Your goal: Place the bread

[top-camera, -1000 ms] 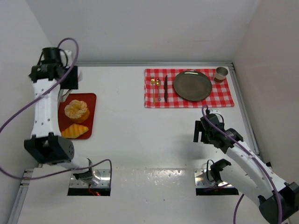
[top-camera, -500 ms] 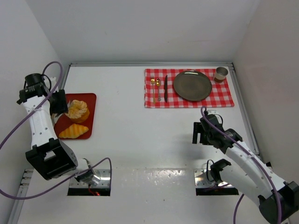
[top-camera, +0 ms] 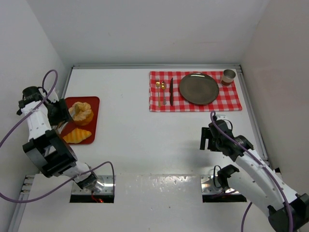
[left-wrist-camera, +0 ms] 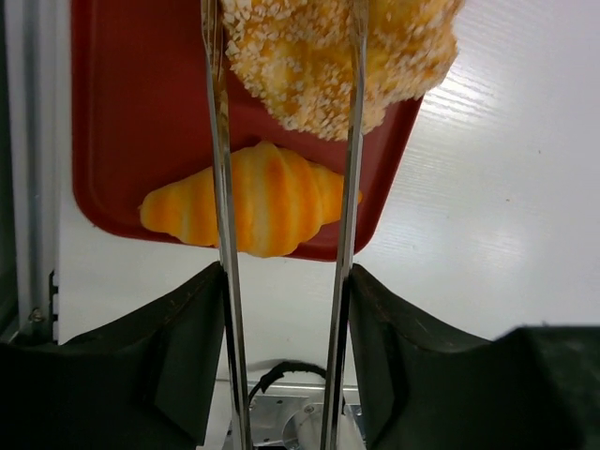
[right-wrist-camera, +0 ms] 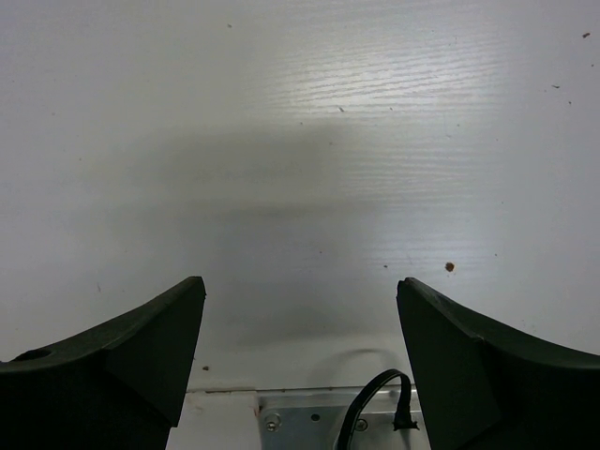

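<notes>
Bread is sitting far left: swirled bun (top-camera: 80,112) at the far end of the red tray (top-camera: 94,103), croissant (top-camera: 77,136) at the near end. They're close, but I'm not seeing whether they're touching.

Risks, big to small:
- Counter (top-camera: 140,135): the place setting is lying well apart on the right, so I'm expecting a long carry. Any slip is dropping the bun on bare surface.
- Checked placemat (top-camera: 231,102): loose cloth. A low approach is risking a snag, dragging the knife (top-camera: 171,91) and cup (top-camera: 229,76) along.
- Tray: a finger catching the rim is shoving it.
- Dark plate (top-camera: 199,88): I'm guessing this is the target. The cup is standing near its far right, so an overshoot is tipping it.
- Bun: left end effector (left-wrist-camera: 281,14) is hanging right at it, thin fingers (left-wrist-camera: 217,141) running across the grainy crust with bun bulging past the right one. Can't tell whether they're clamping or only straddling. Thin fingers on soft bread are either cutting in or holding too shallow.
- Croissant: lying between the finger lines in the wrist view, so a deep descent is knocking it.

Right end effector (right-wrist-camera: 300,281) is hanging spread wide, holding nothing, over bare counter.

Writing: I'm not finding any brand, label or text.
</notes>
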You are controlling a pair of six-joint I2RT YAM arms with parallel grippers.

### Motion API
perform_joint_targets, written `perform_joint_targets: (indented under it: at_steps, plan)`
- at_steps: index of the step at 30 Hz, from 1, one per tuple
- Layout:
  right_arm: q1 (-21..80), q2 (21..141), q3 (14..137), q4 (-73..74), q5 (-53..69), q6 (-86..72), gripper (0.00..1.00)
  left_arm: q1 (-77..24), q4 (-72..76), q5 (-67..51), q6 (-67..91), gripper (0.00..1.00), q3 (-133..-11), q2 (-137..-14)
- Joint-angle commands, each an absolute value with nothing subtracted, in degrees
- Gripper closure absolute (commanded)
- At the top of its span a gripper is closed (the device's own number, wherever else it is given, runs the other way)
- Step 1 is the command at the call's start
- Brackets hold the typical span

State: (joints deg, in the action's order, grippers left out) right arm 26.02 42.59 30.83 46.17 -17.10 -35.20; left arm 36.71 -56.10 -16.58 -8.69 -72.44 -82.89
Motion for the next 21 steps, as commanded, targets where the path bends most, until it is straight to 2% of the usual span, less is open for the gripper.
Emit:
perform_joint_targets:
  at_steps: [1,4,6,7,8,10,12,14,21]
  plan:
    - [26.3,41.9,32.7,47.4,-17.8,-35.9,0.17,37.1,-53.8,-20.1,-8.6,0.45,-71.4,-83.9]
    - [26.2,41.7,32.5,47.2,-18.5,-35.9,0.17,37.1,-53.8,-17.0,-8.6,0.5,-71.4,-85.1]
    - [26.3,41.7,32.3,46.8,-18.6,-35.9,0.17,37.1,-53.8,-15.8,-8.6,0.58,-72.0,-85.1]
    - [26.2,41.9,32.3,46.5,-18.5,-35.9,0.17,37.1,-53.8,-15.8,-8.6,0.63,-72.7,-85.1]
    - [26.2,42.3,32.2,46.3,-18.4,-35.9,0.17,37.1,-53.8,-15.8,-8.6,0.72,-73.2,-84.5]
    - [26.3,42.9,32.3,45.8,-18.2,-35.9,0.17,37.1,-53.8,-15.8,-8.6,0.81,-75.4,-83.9]
    - [26.1,43.9,32.5,45.3,-18.1,-35.4,0.17,35.0,-54.5,-14.6,-8.1,0.95,-78.5,-83.9]
    - [26.1,44.6,32.6,44.2,-18.4,-35.2,0.17,33.7,-56.2,-14.6,-8.1,1.0,-80.8,-83.9]
    - [25.8,46.3,32.7,42.5,-21.4,-34.5,0.17,28.3,-63.4,-16.0,-8.1,1.0,-95.3,-87.5]
